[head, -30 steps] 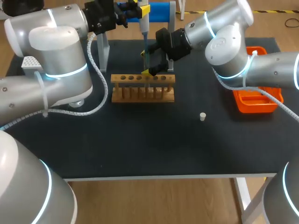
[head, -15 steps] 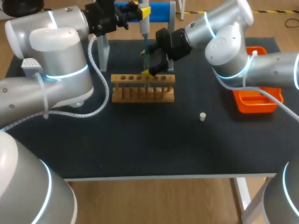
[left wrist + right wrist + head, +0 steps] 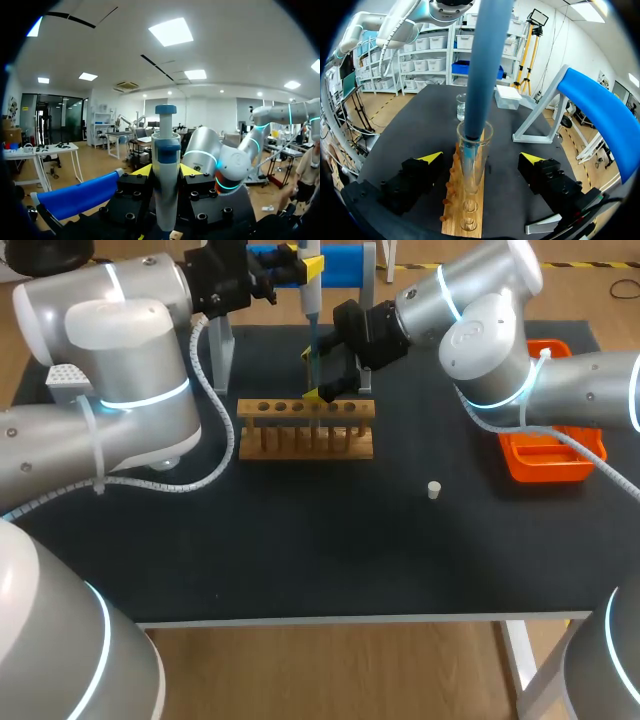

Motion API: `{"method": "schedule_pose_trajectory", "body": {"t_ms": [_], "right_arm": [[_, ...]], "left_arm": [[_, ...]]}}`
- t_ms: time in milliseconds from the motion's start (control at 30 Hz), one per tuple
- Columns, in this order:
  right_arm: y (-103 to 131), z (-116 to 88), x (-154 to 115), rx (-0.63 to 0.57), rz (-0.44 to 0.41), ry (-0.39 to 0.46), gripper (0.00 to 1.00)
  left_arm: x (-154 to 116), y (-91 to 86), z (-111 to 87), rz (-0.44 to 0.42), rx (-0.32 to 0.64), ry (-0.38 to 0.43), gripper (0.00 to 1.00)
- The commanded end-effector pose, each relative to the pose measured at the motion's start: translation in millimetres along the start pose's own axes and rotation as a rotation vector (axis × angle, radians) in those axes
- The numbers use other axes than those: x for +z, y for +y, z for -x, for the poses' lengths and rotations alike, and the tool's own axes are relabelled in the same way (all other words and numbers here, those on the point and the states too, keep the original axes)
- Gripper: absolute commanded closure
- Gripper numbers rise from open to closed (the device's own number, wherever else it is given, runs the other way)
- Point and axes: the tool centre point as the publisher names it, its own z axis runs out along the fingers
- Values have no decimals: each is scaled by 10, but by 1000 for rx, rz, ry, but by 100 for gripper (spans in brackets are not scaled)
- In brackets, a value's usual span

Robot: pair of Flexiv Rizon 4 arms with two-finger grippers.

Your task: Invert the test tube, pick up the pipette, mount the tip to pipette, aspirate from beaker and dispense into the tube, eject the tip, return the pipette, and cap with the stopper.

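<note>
Little is visibly shifting since the earlier frames: the left arm has shifted slightly, the right arm is staying where it was, and the things on the table (image 3: 300,550) are lying just as before. The left gripper (image 3: 165,175) is clamping the pipette (image 3: 311,295) from two sides and holding it upright above the wooden rack (image 3: 305,432). In the right wrist view the pipette's blue lower shaft (image 3: 485,75) is reaching down into the mouth of the test tube (image 3: 471,162), which is standing upright in a hole of the rack. How deep the end is sitting inside the glass cannot be told.

The right gripper (image 3: 481,159) is resting low at the rack with its yellow-tipped fingers (image 3: 431,158) spread wide, one on each side of the tube, and a clear gap is showing between each finger and the glass, so it is gripping nothing.

The beaker (image 3: 462,106), holding clear liquid, is standing beyond the far end of the rack, with a white box (image 3: 509,97) just beside it. The blue-topped stand (image 3: 595,107) is standing near them at the back of the table. The white stopper (image 3: 434,490) is lying alone on the dark surface, well apart from the rack on its right side, and an orange tray (image 3: 548,465) is sitting at the table's right edge under the right arm.
</note>
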Motion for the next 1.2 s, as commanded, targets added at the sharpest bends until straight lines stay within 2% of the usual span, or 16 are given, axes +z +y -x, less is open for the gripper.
{"method": "schedule_pose_trajectory", "body": {"t_ms": [33,333,433,867,1200], "right_arm": [[1,10,-12,1,-2,4,0],[1,10,-12,1,-2,4,0],[-49,-3,-86,5,2,-5,0],[-212,-117,-518,24,40,-69,0],[-196,-244,-1011,15,128,-153,0]], "left_arm": [[14,6,7,-3,1,0,100],[14,6,7,-3,1,0,100],[14,6,7,-3,1,0,100],[14,6,7,-3,1,0,100],[14,6,7,-3,1,0,100]]}}
